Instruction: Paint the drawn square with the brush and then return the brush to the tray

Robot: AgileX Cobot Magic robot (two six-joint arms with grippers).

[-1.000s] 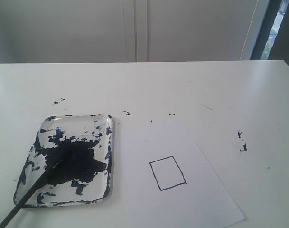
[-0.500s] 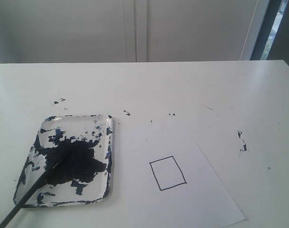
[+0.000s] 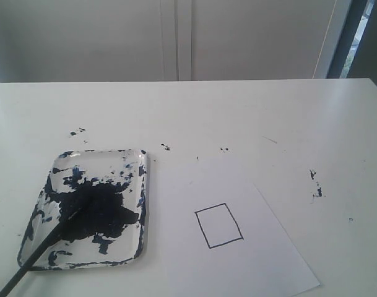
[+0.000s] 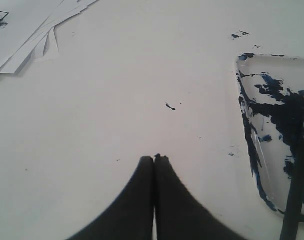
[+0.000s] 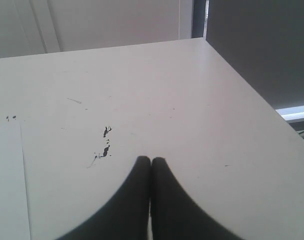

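the brush (image 3: 36, 255) lies in the tray (image 3: 127, 244) at the left of the bench (image 3: 268, 111), with nothing holding it. its dark tip is sunk in the big blue-black paint blotch (image 3: 101, 213) in the middle of the tray, and its black handle slants out over the tray's near left corner toward the bottom edge of the exterior view. just to the right of the tray lies a white sheet of paper (image 3: 194, 185), set at a slight angle, and the drawn square (image 3: 218, 225) sits near its middle, a thin black outline with a clean white interior. small paint specks (image 3: 316, 185) dot the bench to the right of the sheet, with a few more beyond the tray. the left pincer (image 4: 153, 159) is closed, its two dark fingers pressed together on nothing, above bare bench just beside the tray's rim (image 4: 246, 125). the right pincer (image 5: 151, 160) is likewise closed and empty, above the bench near a cluster of specks (image 5: 106, 145).
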